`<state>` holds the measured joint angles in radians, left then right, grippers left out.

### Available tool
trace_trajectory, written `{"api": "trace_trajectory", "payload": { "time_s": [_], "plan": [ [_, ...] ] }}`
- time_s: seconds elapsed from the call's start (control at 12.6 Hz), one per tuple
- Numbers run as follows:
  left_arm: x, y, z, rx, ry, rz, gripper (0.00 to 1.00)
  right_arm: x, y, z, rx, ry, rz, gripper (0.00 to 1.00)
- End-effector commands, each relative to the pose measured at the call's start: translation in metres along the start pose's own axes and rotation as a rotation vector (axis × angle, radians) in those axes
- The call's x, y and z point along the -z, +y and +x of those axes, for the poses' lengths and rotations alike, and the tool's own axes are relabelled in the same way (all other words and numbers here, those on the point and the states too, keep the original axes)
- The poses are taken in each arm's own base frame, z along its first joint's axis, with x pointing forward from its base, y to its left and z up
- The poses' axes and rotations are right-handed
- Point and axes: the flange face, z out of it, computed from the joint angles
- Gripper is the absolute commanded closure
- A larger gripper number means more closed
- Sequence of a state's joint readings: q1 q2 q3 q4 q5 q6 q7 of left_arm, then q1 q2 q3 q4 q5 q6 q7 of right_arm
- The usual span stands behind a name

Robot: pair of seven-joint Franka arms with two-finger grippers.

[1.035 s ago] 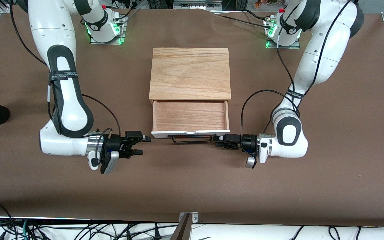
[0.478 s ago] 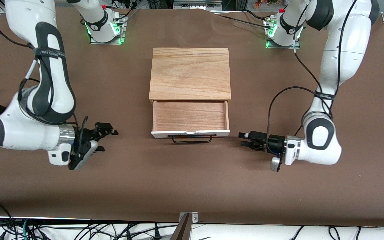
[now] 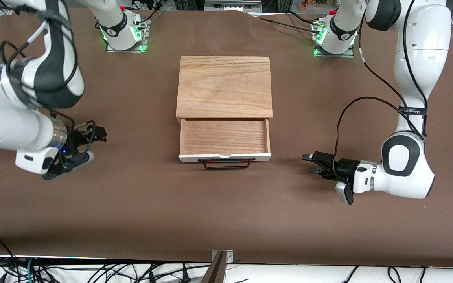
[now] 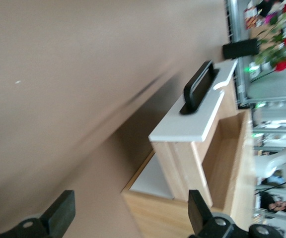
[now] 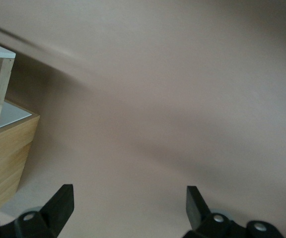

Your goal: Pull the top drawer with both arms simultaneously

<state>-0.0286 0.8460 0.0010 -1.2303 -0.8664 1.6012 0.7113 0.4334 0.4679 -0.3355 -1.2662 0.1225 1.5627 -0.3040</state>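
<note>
Brown table (image 3: 226, 220) | top drawer (image 3: 224, 137) pulled out | left gripper (image 3: 312, 163), right gripper (image 3: 94, 135) spread, empty, right's fingertips partly hidden

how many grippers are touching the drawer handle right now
0. The left gripper hangs open toward the left arm's end of the table; the right gripper, open, toward the right arm's end. Both are clear of the handle.

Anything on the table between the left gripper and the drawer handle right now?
Nothing. In the front view only bare brown table lies between the open left gripper and the handle of the pulled-out drawer.
</note>
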Motion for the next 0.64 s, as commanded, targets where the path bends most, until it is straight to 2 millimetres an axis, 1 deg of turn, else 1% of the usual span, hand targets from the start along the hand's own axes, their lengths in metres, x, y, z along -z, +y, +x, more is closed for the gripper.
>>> {"api": "trace_trajectory", "payload": {
  "time_s": [0.0,0.08,0.16,0.24,0.32,0.4,0.48,0.56],
  "plan": [
    [0.027,0.014,-0.003,-0.022,-0.048,0.124,0.00,0.029,0.001,-0.027,-0.114,-0.031,-0.031,0.00],
    [0.036,0.018,-0.003,-0.033,-0.065,0.168,0.00,0.039,0.005,-0.040,-0.127,-0.024,-0.030,0.00],
    [0.041,0.021,-0.004,-0.041,-0.076,0.197,0.00,0.040,0.015,-0.057,-0.187,-0.028,-0.014,0.00],
    [0.049,0.027,-0.004,-0.052,-0.084,0.226,0.00,0.037,0.028,-0.072,-0.228,-0.034,0.007,0.00],
    [0.061,0.030,-0.006,-0.053,-0.081,0.260,0.00,0.038,0.027,-0.085,-0.236,-0.035,0.020,0.00],
    [0.071,0.036,-0.007,-0.059,-0.081,0.287,0.00,0.038,0.025,-0.096,-0.258,-0.019,-0.006,0.00],
    [0.083,0.047,-0.009,-0.074,-0.092,0.331,0.00,0.034,0.017,-0.106,-0.282,-0.001,-0.037,0.00],
    [0.096,0.058,-0.013,-0.096,-0.118,0.394,0.00,0.031,0.021,-0.125,-0.317,0.037,-0.032,0.00]
  ]
}}
